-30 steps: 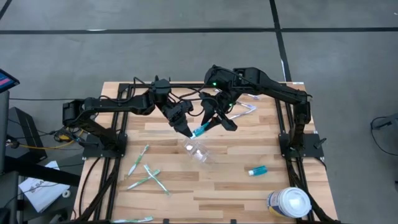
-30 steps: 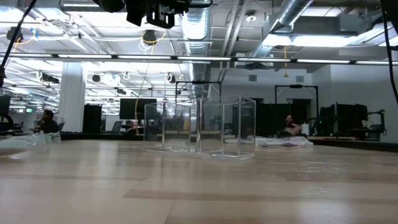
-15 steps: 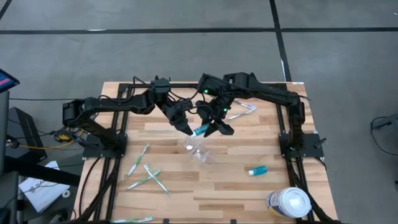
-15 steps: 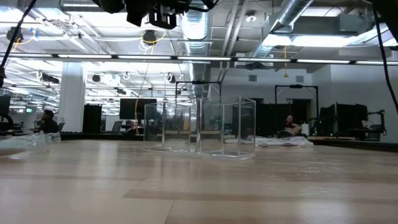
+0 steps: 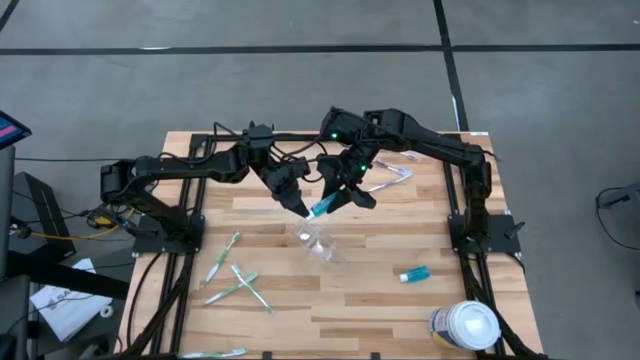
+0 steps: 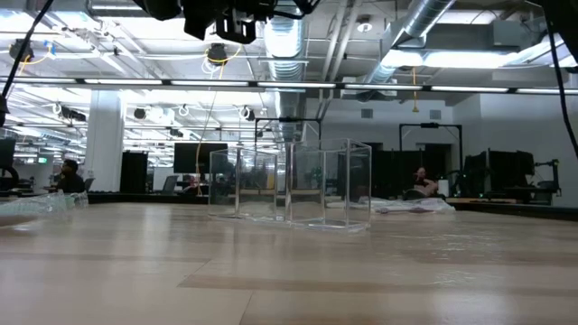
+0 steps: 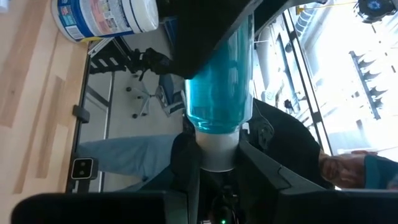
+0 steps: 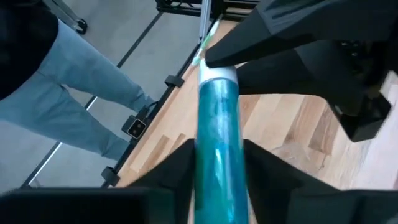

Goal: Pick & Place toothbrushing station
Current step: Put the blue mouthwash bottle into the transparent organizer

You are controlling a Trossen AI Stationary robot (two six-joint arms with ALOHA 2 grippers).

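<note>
Inventory by kind, high view:

- Clear plastic holder (image 5: pixel 318 241): one, at the table centre.
- Teal tubes: two. One teal tube (image 5: pixel 324 208) sits between the two grippers above the holder; a second tube (image 5: pixel 412 274) lies on the right side of the table.
- Round white-lidded tub (image 5: pixel 466 325): one, at the near right corner.
- Toothbrushes: at least six. Three toothbrushes (image 5: pixel 238 280) lie in a loose group on the near left, one toothbrush (image 5: pixel 213 353) at the near edge, at least two purple-and-white toothbrushes far right of centre.
- Arms: two.
</note>
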